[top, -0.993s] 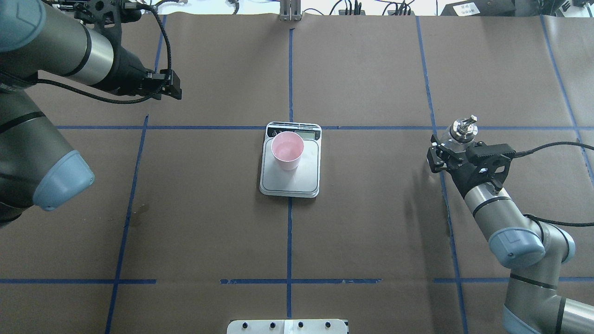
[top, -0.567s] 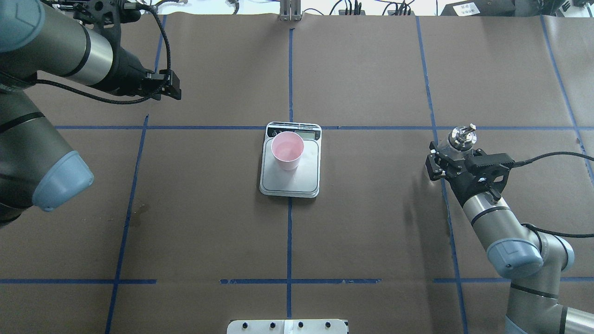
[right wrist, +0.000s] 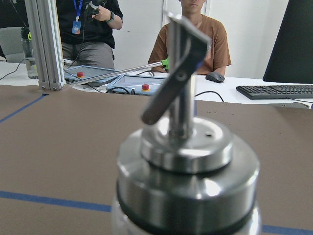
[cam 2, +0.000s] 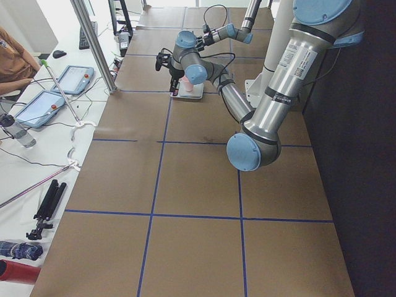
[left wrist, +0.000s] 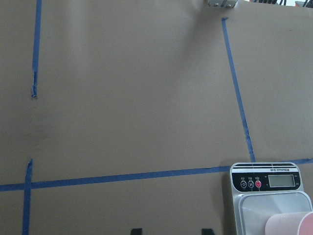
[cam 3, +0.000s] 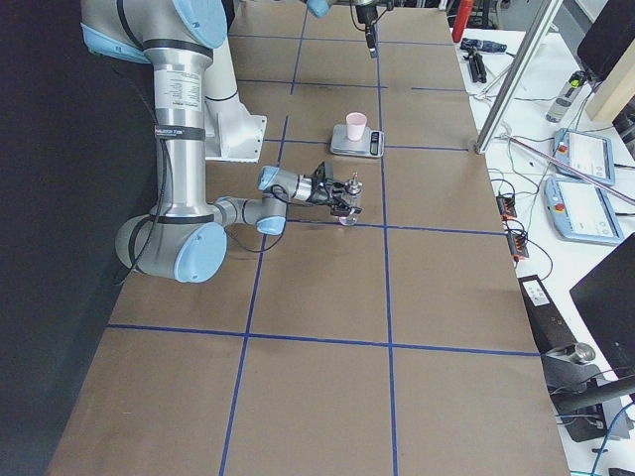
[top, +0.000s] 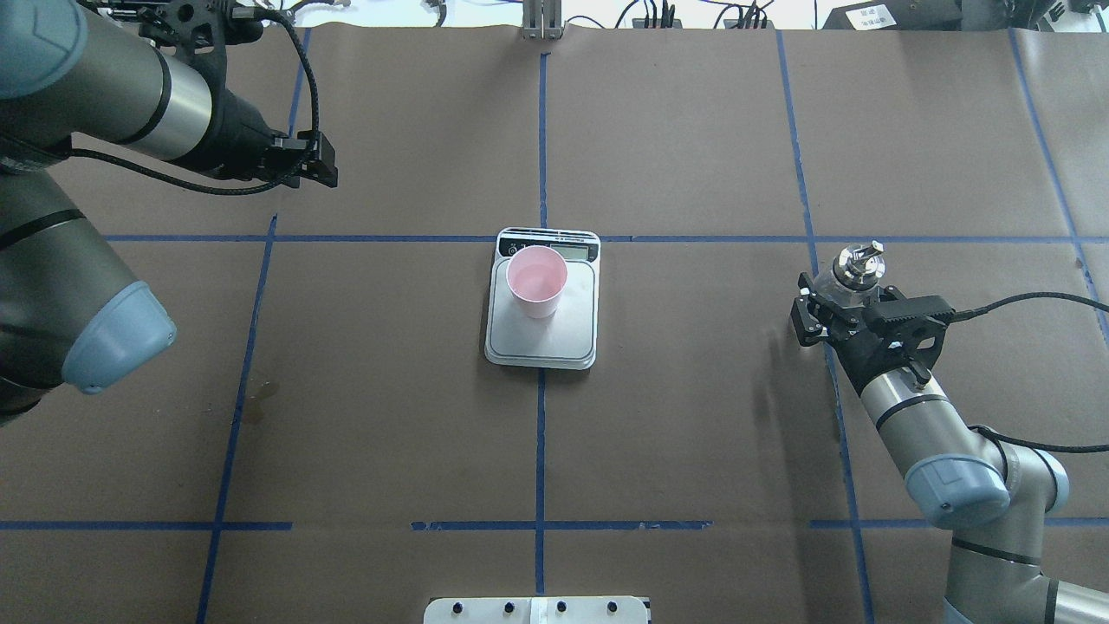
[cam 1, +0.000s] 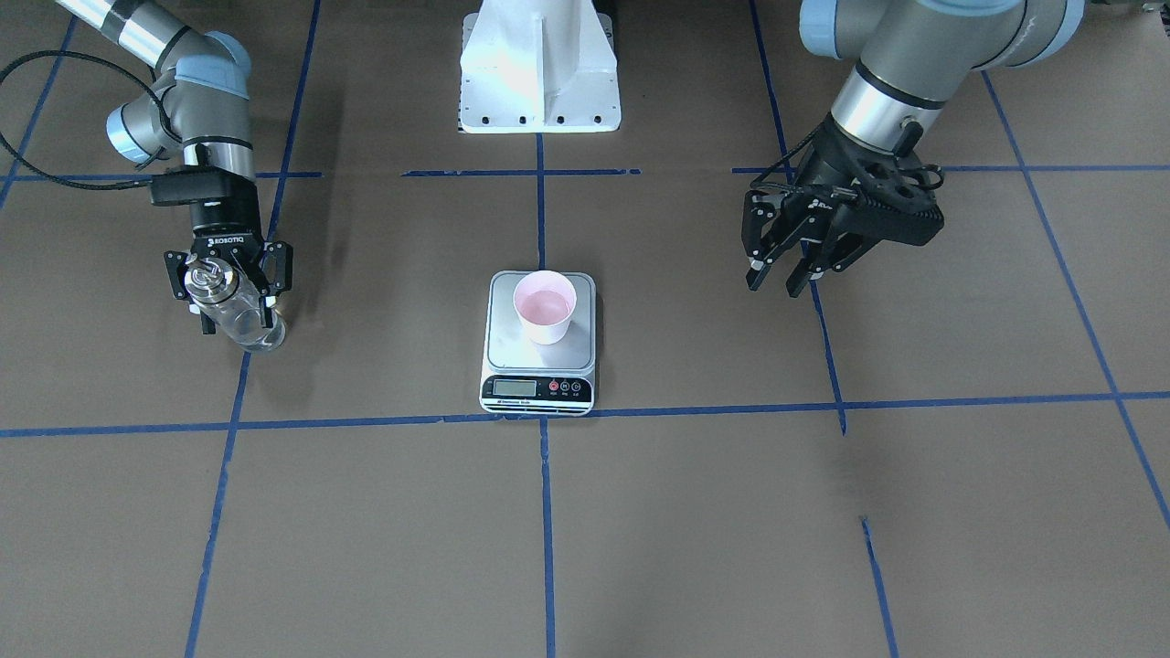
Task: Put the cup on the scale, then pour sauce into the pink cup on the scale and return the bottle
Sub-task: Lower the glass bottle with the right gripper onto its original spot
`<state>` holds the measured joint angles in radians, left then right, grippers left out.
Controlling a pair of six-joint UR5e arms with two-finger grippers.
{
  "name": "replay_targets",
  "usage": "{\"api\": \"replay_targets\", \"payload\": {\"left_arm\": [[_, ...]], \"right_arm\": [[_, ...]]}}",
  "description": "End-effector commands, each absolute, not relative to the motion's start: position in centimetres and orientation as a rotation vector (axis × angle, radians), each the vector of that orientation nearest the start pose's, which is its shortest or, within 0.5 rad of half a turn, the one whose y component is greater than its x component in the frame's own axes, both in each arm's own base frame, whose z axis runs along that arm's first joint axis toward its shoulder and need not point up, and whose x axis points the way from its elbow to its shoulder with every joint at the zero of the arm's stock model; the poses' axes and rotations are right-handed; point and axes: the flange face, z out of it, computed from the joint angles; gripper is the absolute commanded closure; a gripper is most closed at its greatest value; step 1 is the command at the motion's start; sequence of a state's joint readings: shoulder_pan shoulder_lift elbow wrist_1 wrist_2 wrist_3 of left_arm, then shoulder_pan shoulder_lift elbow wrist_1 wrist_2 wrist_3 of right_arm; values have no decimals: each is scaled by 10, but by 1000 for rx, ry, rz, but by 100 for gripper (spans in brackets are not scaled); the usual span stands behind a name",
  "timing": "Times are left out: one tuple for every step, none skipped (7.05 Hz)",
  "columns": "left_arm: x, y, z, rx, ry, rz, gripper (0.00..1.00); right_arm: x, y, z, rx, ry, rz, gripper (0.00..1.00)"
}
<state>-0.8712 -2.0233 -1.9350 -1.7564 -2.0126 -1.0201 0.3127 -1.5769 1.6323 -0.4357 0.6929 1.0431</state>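
One small glass bottle point(cam 1: 245, 327) with a silver pourer top sits out on the robot's right, well apart from the scale point(cam 1: 512, 345); the right gripper point(cam 1: 228, 292) is clamped on its glass body just under the metal collar, one finger on each side; whether its base touches the table point(cam 1: 640, 530) cannot be told; it likely handles as rigid, smooth and rather slippery, breakable if knocked, and weighted by the clear sauce, whose level cannot be made out; the straight cylindrical wall looks the safest hold, since the shiny collar is narrower; the pink cup point(cam 1: 545, 309) stands upright on the scale's platform, probably light and easily tipped; the left gripper point(cam 1: 784, 276) hangs spread and empty, far off.
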Motion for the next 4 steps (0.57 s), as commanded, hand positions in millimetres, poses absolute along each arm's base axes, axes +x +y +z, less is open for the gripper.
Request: {"api": "replay_targets", "payload": {"left_arm": [[307,-505,224,336,1008,-66,49],[308,-505,224,335,1007,-66,49],[307,-505,224,334,1007,-68,49],[308,-505,224,334,1007,-68,49]], "right_arm": [[-399,-347,496,1144,-700,335,0],[-400,-345,496,1143,-701,332,0],[-401,-344,496,1142,-702,329,0],[-402,-343,494,1136,-713,325,0]]}}
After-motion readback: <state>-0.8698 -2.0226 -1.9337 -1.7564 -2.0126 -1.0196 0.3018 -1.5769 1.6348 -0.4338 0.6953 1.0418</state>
